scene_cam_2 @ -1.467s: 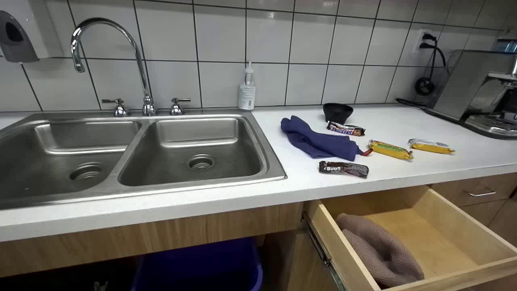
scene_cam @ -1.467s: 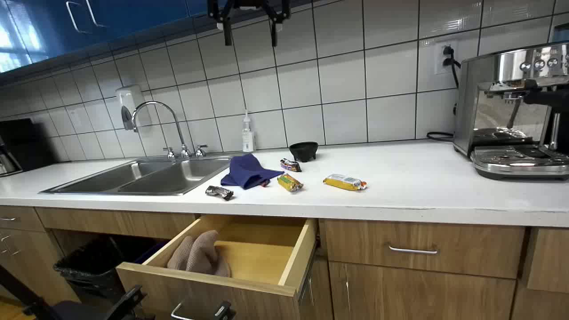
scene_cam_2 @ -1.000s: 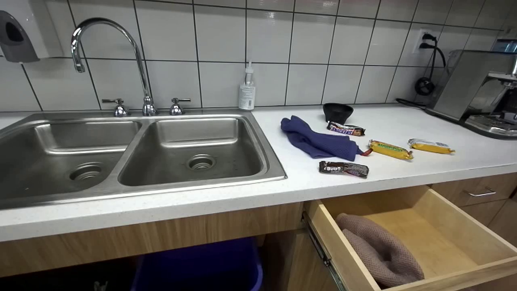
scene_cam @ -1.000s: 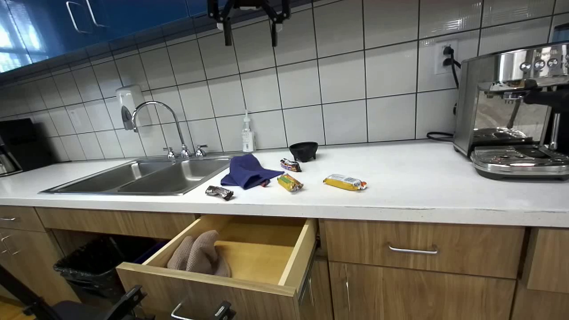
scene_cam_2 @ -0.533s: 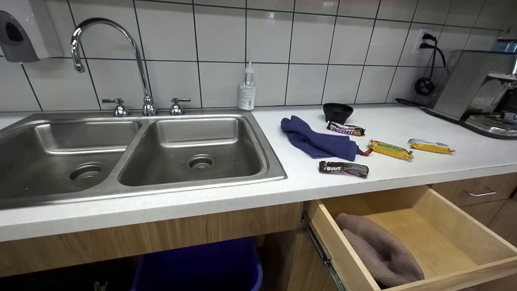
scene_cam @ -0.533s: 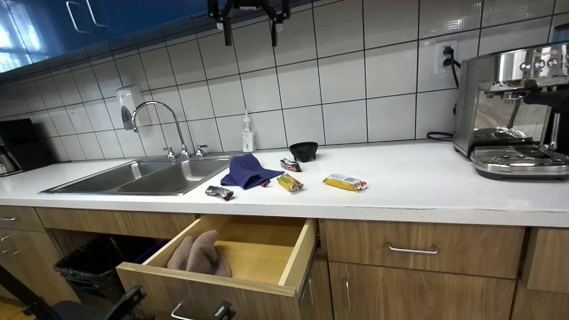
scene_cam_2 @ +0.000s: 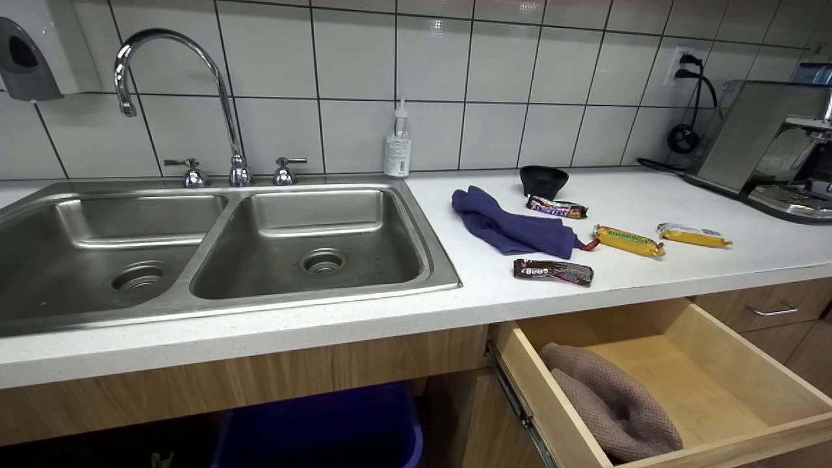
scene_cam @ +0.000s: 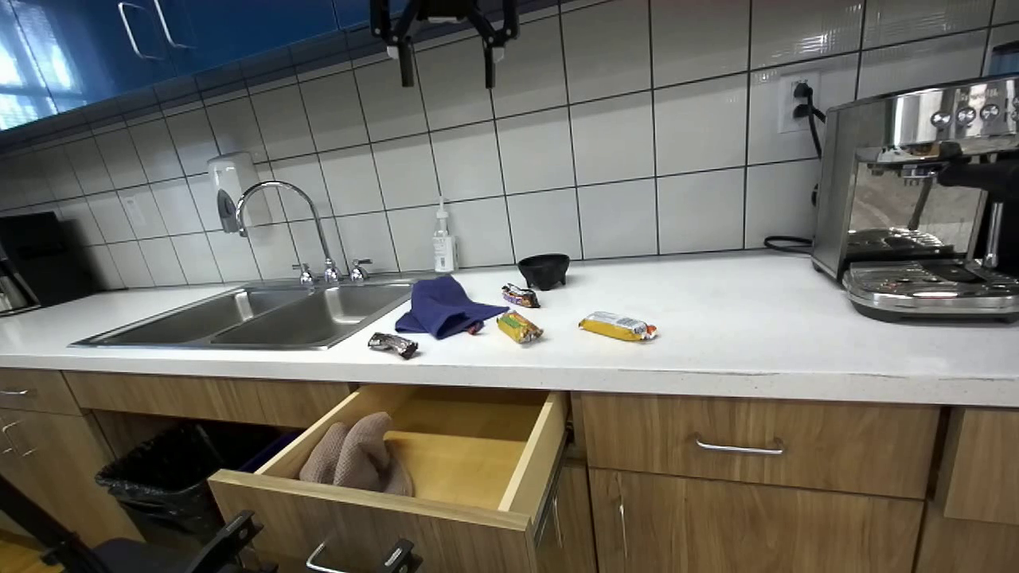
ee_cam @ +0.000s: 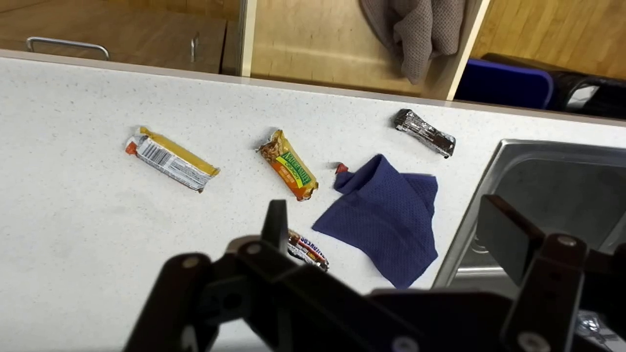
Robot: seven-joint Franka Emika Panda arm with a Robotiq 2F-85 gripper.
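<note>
Aloft, the pincer (scene_cam: 448,78), jaws wide, above the blue cloth (ee_cam: 391,220)

Glossy off-white rectangular wall tiles (scene_cam: 613,143), dark-grouted, line the wall behind a white speckled surface (scene_cam: 740,318) — below it stand brown wood-grain lower cabinets (scene_cam: 756,533) with silver bar handles (scene_cam: 739,449). Glossy blue upper cabinets (scene_cam: 223,32) hang at the top left, bright white glare (scene_cam: 12,72) on their doors — and yellowish wood flooring (ee_cam: 562,34) shows in the wrist view.
</note>
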